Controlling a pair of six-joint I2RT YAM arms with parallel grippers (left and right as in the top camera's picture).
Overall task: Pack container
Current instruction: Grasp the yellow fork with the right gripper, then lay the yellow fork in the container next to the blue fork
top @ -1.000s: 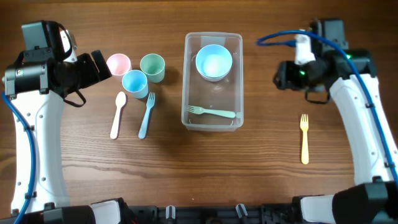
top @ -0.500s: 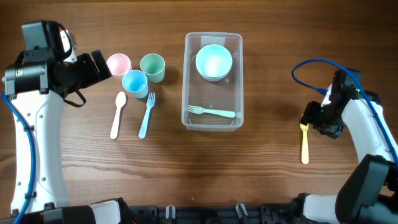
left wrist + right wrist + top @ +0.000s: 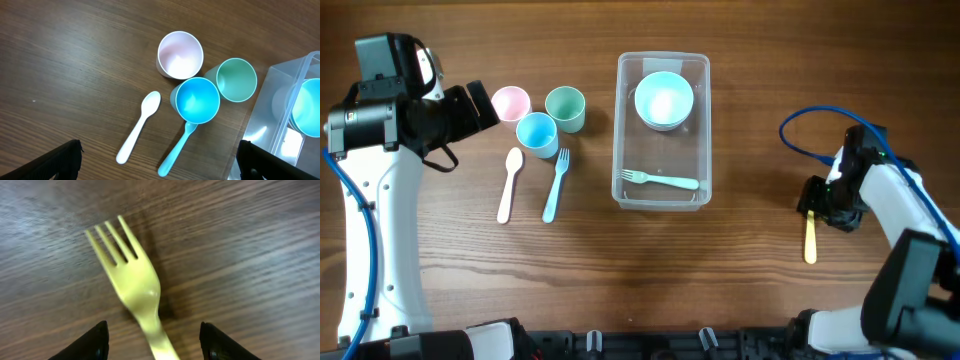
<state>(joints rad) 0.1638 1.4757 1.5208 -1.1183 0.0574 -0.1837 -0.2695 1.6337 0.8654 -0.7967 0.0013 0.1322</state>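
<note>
My right claw hangs open astride the yellow fork on the counter. Seen from overhead, the container lies well apart at ten o'clock.

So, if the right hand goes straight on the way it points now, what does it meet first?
Probably the yellow fork: in the right wrist view its neck lies directly ahead of the right hand, between the open fingers, with the wooden table just under it. The depth is hard to judge.

On the wooden worktop, the clear rectangular plastic container holds a round blue bowl and a pale-green fork.
</note>
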